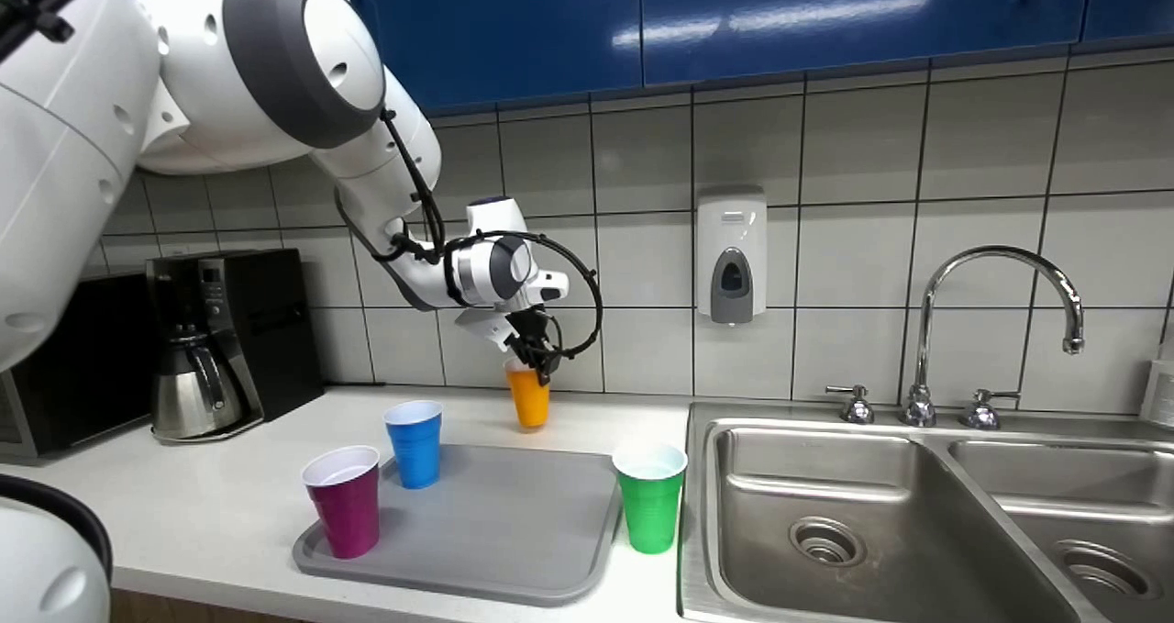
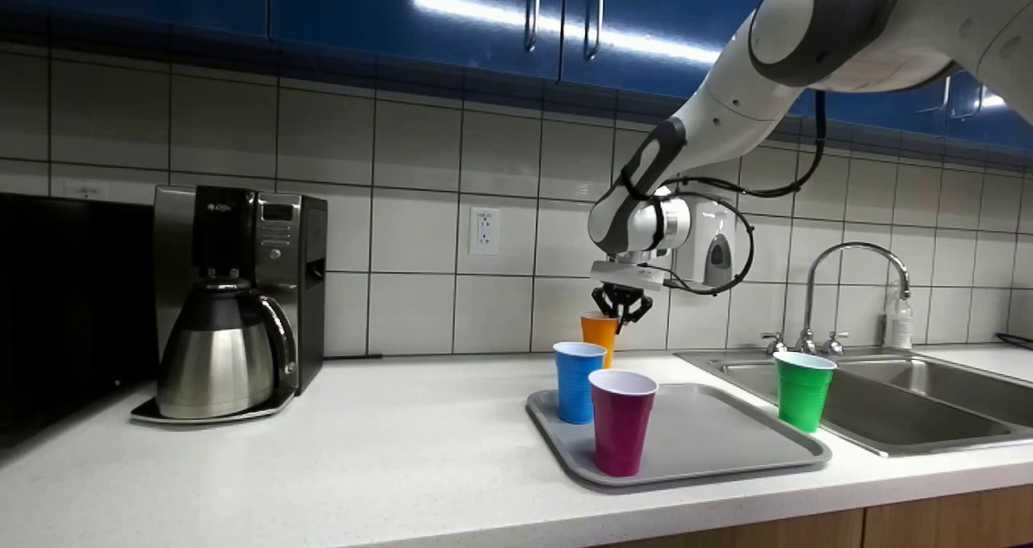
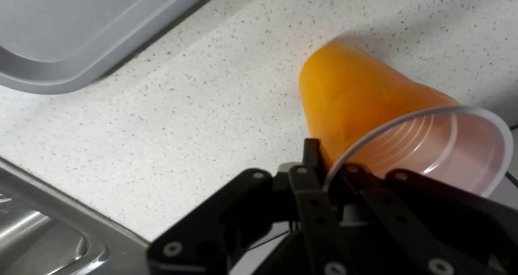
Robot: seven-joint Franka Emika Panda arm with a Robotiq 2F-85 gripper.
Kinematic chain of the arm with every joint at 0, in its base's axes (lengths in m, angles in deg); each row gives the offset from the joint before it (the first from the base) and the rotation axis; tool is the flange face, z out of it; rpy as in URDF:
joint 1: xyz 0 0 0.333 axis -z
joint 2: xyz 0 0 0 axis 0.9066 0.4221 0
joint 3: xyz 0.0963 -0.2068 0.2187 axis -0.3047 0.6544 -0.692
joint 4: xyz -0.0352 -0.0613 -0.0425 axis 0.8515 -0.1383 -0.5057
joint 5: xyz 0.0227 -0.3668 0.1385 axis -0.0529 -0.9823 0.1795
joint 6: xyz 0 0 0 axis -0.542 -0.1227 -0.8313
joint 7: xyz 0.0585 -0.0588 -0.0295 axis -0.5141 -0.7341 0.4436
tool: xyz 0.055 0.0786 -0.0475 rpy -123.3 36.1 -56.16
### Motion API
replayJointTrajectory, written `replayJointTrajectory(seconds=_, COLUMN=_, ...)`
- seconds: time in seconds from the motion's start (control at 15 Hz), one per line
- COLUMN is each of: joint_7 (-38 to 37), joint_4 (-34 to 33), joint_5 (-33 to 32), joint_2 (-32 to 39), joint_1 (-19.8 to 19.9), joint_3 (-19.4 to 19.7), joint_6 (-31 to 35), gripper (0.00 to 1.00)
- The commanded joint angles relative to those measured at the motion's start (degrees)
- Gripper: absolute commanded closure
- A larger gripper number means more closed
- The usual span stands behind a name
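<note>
Behind my claw and the orange cup it pinches, the tiled wall leaves little room; the blue cabinets overhang the counter. A strip of that counter gives me passage between wall and gray tray. The blue cup and maroon cup obstruct one end of the tray; its remaining surface lies open. The green cup stands in the gap between tray and sink, narrowing it. Between tray and coffee maker I have a wide lane. The soap dispenser juts from the wall, and the faucet arches over the sink.
</note>
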Motion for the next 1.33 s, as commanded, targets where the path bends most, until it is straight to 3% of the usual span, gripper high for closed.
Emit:
replayJointTrajectory(seconds=0.0, joint_7=2.75, joint_4=5.51, joint_5=-0.02, joint_2=-4.73, joint_1=0.62, joint_3=-0.42, joint_6=1.04, gripper=0.99)
replayJointTrajectory(seconds=1.27, joint_7=6.6, joint_4=24.73, joint_5=-4.2, joint_2=-18.58, joint_1=0.7, joint_3=-0.63, joint_6=2.7, gripper=0.99)
